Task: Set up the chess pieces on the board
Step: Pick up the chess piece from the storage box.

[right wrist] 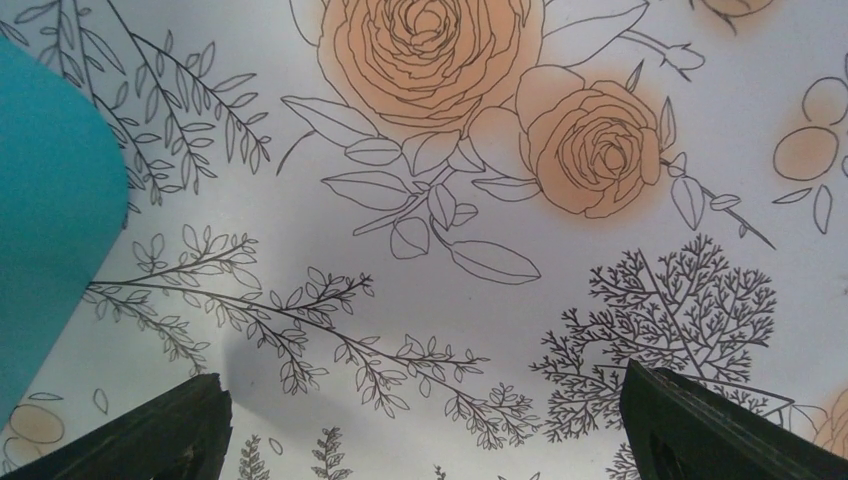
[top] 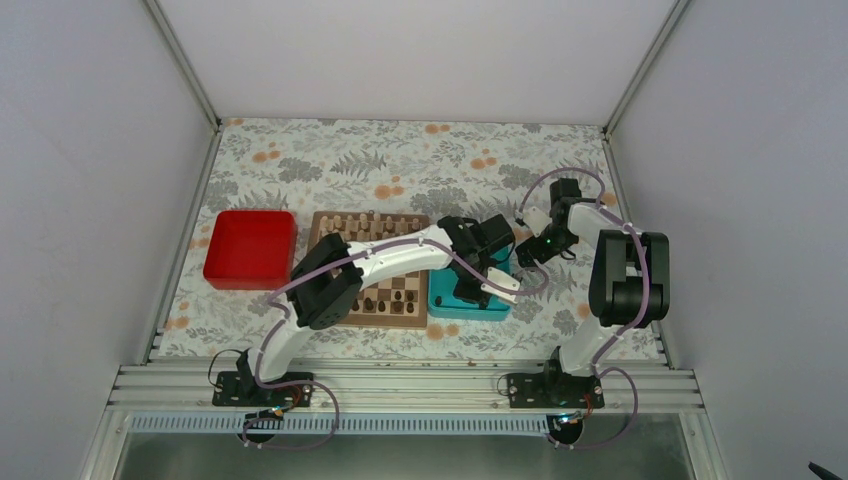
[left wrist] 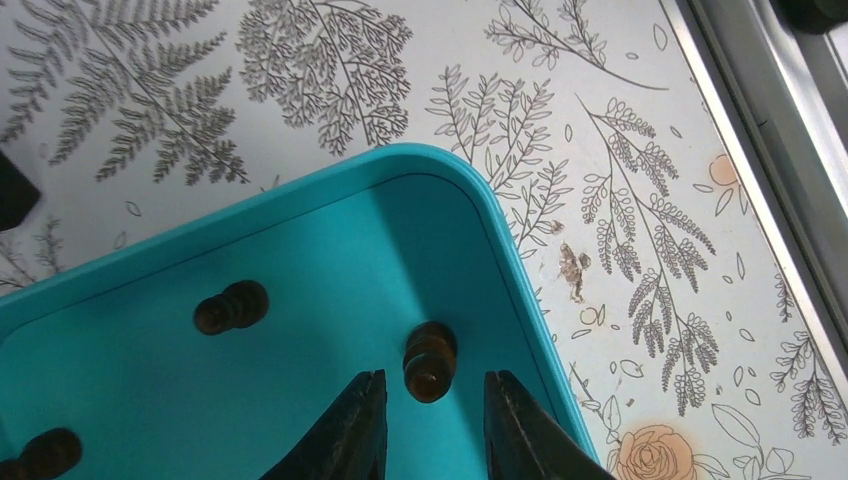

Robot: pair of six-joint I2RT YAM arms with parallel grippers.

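In the left wrist view my left gripper (left wrist: 435, 378) is open inside the teal tray (left wrist: 330, 170). A dark chess piece (left wrist: 430, 360) lies between its fingertips, with a gap on each side. Two more dark pieces (left wrist: 231, 306) (left wrist: 45, 452) lie further left in the tray. In the top view the left gripper (top: 497, 284) hangs over the tray (top: 470, 311), right of the board (top: 330, 222). Some dark pieces (top: 395, 298) stand on the board's near rows. My right gripper (right wrist: 425, 400) is open and empty above the tablecloth, just behind the tray's right corner (top: 530, 222).
Pale pieces (top: 365, 226) line the board's far rows. A red tray (top: 250, 248) sits left of the board. The teal tray's corner shows at the left of the right wrist view (right wrist: 50, 220). The left arm crosses over the board. A metal rail runs along the near table edge (top: 400, 385).
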